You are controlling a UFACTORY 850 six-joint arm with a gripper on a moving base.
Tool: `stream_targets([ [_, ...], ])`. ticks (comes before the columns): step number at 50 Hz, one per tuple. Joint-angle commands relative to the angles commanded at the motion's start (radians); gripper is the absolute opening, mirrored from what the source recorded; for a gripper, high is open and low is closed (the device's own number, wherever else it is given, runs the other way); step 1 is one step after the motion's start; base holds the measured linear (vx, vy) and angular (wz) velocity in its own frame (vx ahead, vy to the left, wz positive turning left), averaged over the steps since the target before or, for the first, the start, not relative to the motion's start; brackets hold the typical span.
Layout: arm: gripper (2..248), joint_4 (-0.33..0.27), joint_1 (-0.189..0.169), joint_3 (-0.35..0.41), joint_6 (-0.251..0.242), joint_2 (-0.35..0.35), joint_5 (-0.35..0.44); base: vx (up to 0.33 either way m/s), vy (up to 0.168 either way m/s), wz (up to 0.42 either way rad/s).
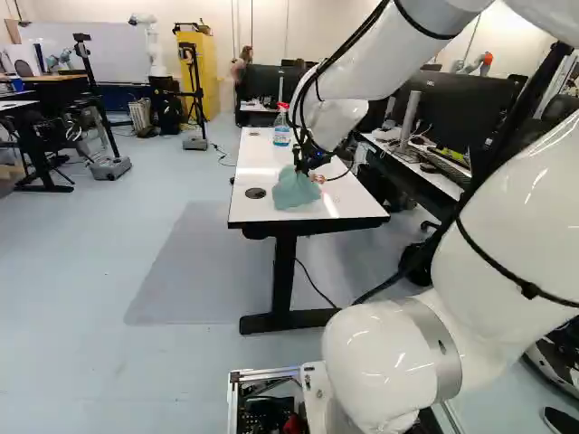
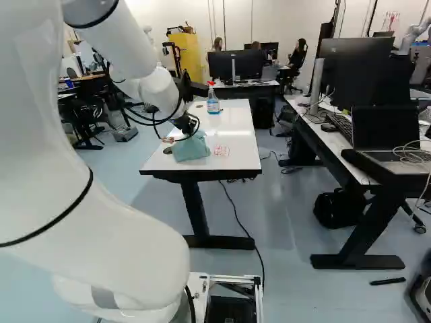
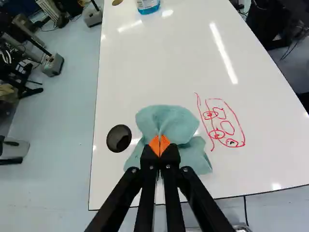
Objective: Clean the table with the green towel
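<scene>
Although crumpled, green towel (image 3: 171, 120) apparently tight between 2 orange pads (image 3: 154, 145).

Green towel (image 3: 166, 118) bunched on the white table (image 3: 154, 63).
The soft cloth is pinched into folds near the tabletop's base-side end, between a round dark hole (image 3: 119, 138) and red drawn loops and lines (image 3: 223, 126); the table stands level on black legs.
</scene>
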Motion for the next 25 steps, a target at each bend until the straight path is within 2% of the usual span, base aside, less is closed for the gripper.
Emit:
stream_targets([
  [25, 20, 0.0, -0.091, 0.002, 0.0, 0.001, 0.0, 0.0, 0.0, 0.0],
])
